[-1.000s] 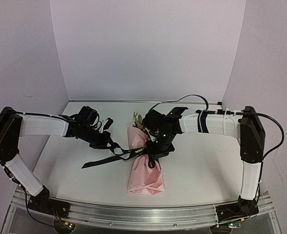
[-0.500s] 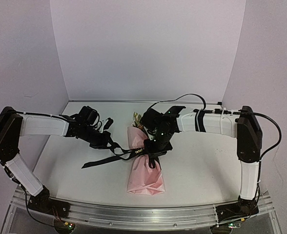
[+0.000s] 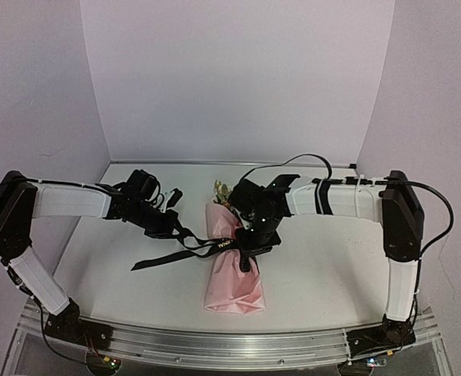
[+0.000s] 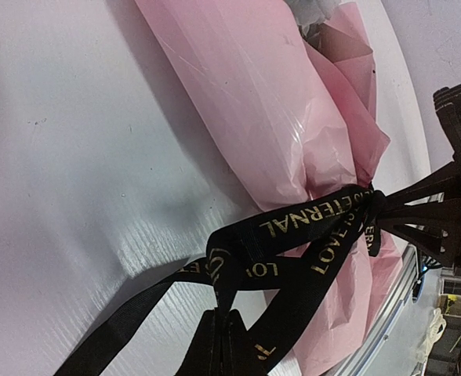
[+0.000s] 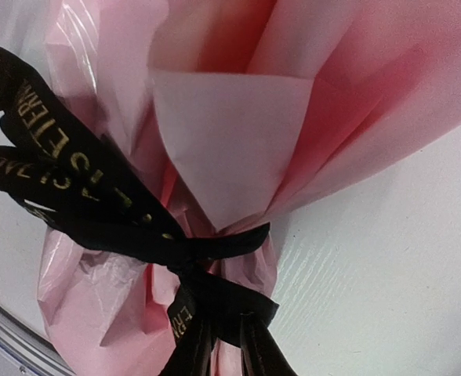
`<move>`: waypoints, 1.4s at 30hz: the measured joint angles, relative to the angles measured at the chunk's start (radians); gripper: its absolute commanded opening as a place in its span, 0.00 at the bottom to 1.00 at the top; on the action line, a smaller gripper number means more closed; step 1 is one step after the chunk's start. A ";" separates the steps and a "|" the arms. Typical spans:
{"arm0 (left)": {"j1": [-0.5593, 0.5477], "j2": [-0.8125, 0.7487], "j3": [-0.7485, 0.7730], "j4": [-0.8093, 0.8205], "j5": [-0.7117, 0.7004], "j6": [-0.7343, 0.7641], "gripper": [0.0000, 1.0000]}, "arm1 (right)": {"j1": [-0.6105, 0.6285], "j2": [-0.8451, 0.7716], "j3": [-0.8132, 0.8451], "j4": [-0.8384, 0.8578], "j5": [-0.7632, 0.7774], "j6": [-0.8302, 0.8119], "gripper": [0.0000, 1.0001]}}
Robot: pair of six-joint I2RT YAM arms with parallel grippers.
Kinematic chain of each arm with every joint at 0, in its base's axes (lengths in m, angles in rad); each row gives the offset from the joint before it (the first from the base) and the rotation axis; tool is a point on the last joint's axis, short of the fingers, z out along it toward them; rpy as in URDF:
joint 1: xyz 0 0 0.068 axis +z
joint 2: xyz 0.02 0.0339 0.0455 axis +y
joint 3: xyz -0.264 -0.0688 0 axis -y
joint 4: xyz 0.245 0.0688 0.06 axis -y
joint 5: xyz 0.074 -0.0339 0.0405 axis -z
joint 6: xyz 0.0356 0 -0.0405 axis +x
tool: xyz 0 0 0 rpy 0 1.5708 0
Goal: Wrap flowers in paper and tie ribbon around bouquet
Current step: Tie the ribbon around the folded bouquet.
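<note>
The bouquet (image 3: 232, 270) lies in the middle of the table, a pink paper (image 4: 277, 102) cone with the flowers (image 3: 223, 193) poking out at its far end. A black ribbon (image 3: 215, 245) with gold lettering is knotted around its waist. My left gripper (image 3: 176, 228) sits left of the bouquet, shut on a ribbon strand (image 4: 238, 258) just before its fingertips (image 4: 219, 312). My right gripper (image 3: 250, 249) hovers over the knot (image 5: 185, 262), its fingers (image 5: 207, 345) shut on a fold of ribbon beside it. The stems are hidden inside the paper (image 5: 230, 141).
A loose ribbon tail (image 3: 156, 261) trails left across the white table (image 3: 324, 274). Lilac walls close in at the back and both sides. A metal rail (image 3: 230, 345) carrying the arm bases runs along the near edge. The other arm's gripper (image 4: 454, 196) shows in the left wrist view.
The right wrist shifted slightly left and back again. The bouquet, the ribbon and the left arm stayed where they were.
</note>
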 measured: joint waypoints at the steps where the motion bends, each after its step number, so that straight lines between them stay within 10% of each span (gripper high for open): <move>1: 0.000 0.000 0.000 0.000 0.000 0.000 0.00 | -0.001 -0.003 -0.006 0.000 -0.001 0.000 0.14; 42: 0.000 0.000 -0.001 -0.010 0.046 0.008 0.00 | -0.021 -0.030 -0.019 0.064 -0.084 0.049 0.12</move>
